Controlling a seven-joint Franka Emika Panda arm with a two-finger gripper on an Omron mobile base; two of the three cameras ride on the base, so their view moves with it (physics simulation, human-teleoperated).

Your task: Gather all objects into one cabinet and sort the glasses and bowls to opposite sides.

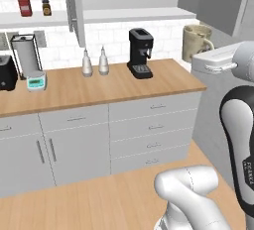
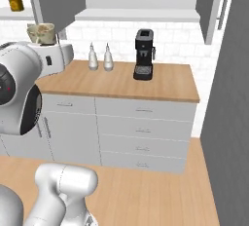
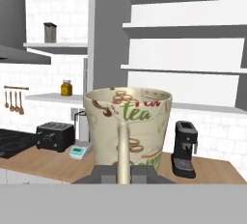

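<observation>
A: Item one, surface and room?
B: Wooden desk (image 1: 99, 87) on grey drawers and cupboard doors, wood-plank floor (image 1: 99, 199), white brick-tile wall. On the desk: black coffee machine (image 1: 140, 53), two white bottles (image 1: 95, 61) just beside each other, a black toaster (image 1: 7, 72) at the far left, a small kitchen scale (image 1: 36, 81) near it.

A: Above the desk?
B: Open cabinet (image 3: 183, 49) with grey doors and white shelves; a wall shelf (image 1: 30, 19) carrying two small jars (image 1: 24, 4).

A: Item two, the task's thing?
B: Cream mug (image 3: 128, 126), held up in the air well above the desk, level with the cabinet shelves. The gripper (image 3: 123, 174) is closed tight on its handle, the mug upright.

A: Any writing?
B: On the mug, the green word "tea", with brown and red markings around it too blurred to read. No legible labels on the jars or machines.
</observation>
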